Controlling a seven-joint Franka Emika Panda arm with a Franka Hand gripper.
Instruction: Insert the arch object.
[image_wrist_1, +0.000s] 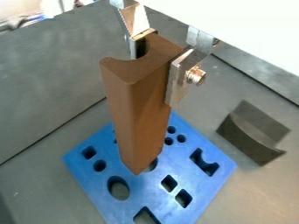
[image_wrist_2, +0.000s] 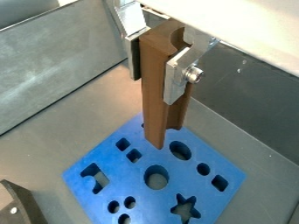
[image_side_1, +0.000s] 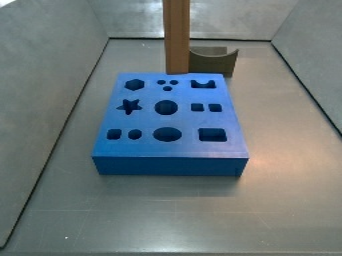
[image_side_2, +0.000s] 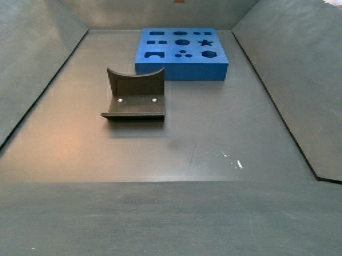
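Observation:
The arch object is a tall wood-brown column with a notched arch end up between the fingers. It also shows in the wrist view and in a side view. My gripper is shut on its upper end and holds it upright; the gripper also shows in the wrist view. The column's lower end hangs well above the blue board, near its far edge in a side view. The board has several shaped holes, among them an arch-shaped one. In a side view the board shows but the gripper and all but the column's lower tip are out of view.
The dark fixture with a scooped top stands on the grey floor apart from the board. It also shows in both wrist views and behind the board in a side view. Grey sloped walls ring the floor.

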